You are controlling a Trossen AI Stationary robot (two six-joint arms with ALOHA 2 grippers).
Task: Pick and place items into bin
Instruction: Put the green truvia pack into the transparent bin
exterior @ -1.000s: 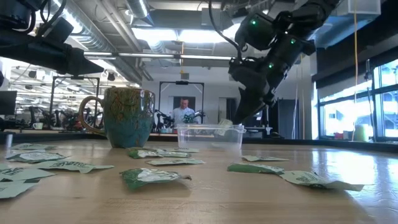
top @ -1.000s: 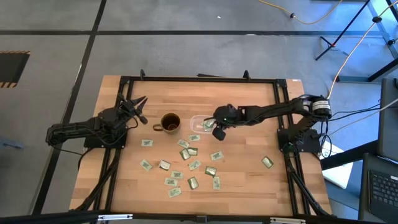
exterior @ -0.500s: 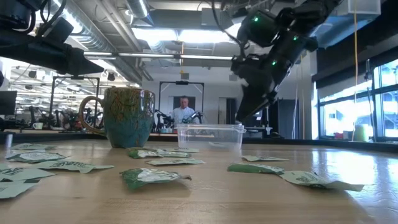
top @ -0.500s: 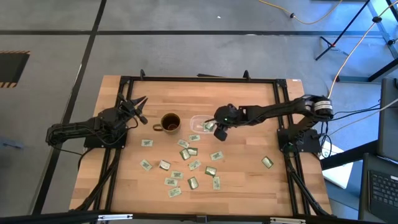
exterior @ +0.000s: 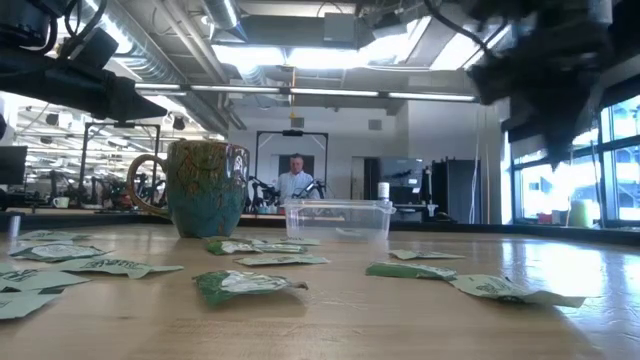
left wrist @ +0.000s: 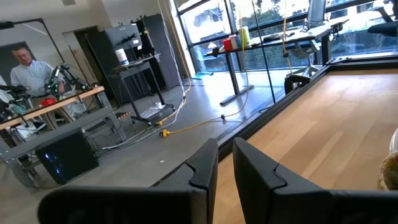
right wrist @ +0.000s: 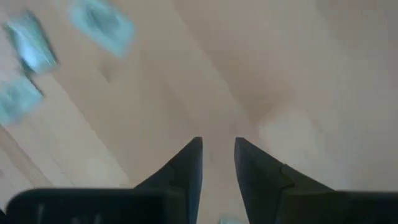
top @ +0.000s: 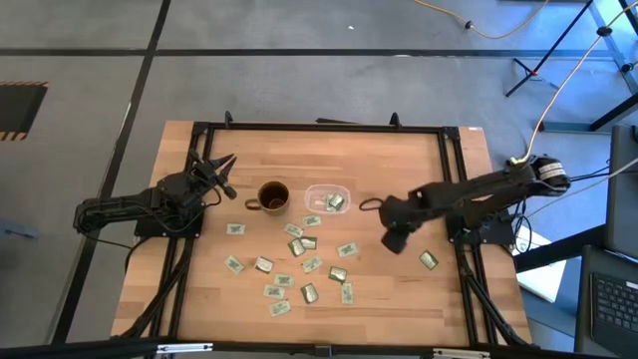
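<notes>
- The bench (top: 399,160) is a big wooden slab with a dark frame along its edges. The far quarter is bare wood, so there's plenty of room to swing an arm around up there.
- The right arm reaches in from the bench's right side, and the right claw (top: 393,239) hangs over bare wood between the main scatter and one stray packet (top: 429,260) near the right edge. My guess is it's lining up a grab on that stray. Its wrist view shows the two fingers (right wrist: 186,163) close together with a narrow gap and nothing between them, so nearly clenched and empty.
- The left arm sits parked at the left side, with the left claw (top: 221,166) pointing toward the far edge. Its fingers (left wrist: 202,165) are close together too, with just a slim gap and nothing held.
- The mug (top: 273,196) stands just left of the bin. It's not the target, only something to steer around.
- The bin (top: 327,199) sits mid-bench, right of the mug, clear and shallow. At least one packet (top: 335,202) already lies inside it.
- The items (top: 299,264) are spread flat on the wood on the near side of the mug and bin, mostly apart from each other, so a claw can probably drop onto one without nudging the rest.
</notes>
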